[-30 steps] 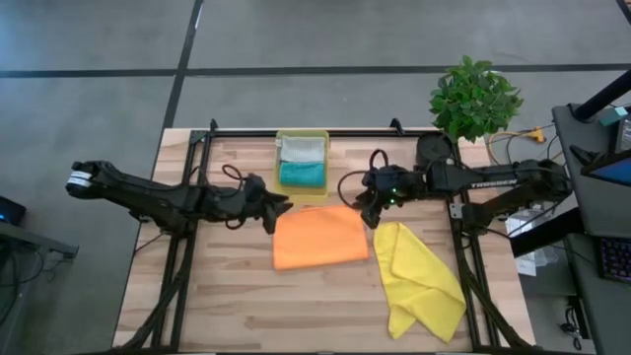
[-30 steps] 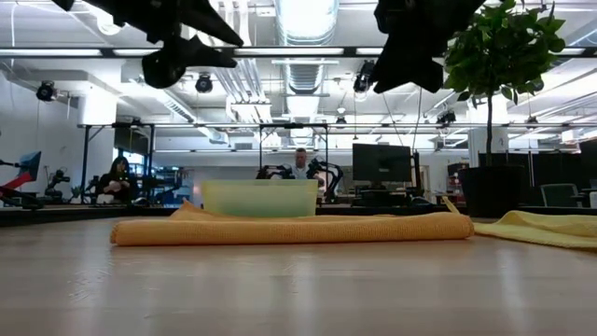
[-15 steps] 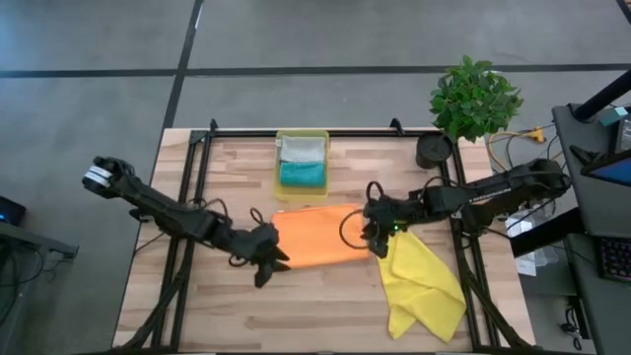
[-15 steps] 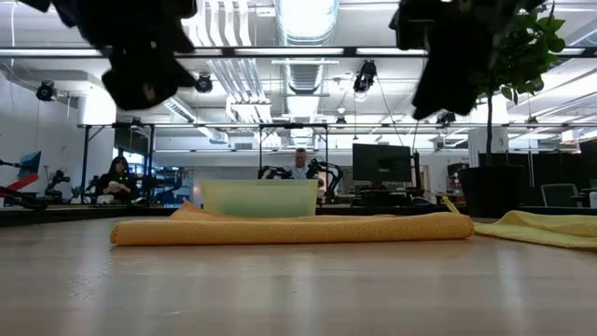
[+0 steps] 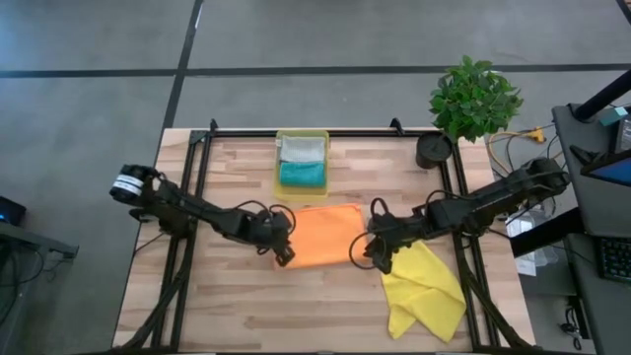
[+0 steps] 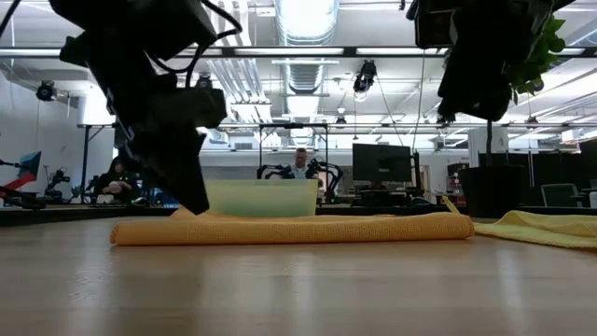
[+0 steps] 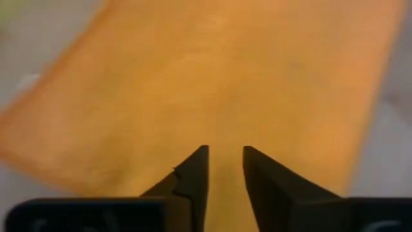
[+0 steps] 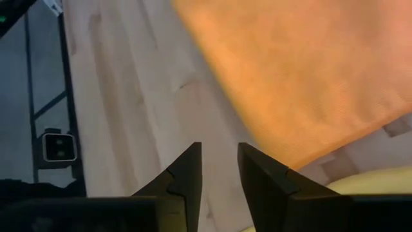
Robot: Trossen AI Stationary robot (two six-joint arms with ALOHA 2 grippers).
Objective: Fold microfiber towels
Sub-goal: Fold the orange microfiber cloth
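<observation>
A yellow plastic tray holds a grey towel and a teal towel. Just in front lies the folded orange towel. The left claw and right claw flank it, both narrowly parted and empty; the yellow towel lies beside it.

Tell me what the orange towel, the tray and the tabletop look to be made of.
Orange towel: soft matte cloth, likely microfiber; it lies limp with rounded folded edges and a fine woven texture in the wrist views.
Tray: translucent yellow, probably rigid plastic; its wall looks evenly pale yellow in the low view.
Tabletop: pale wood planks, smooth finish; grain and seams visible.
</observation>
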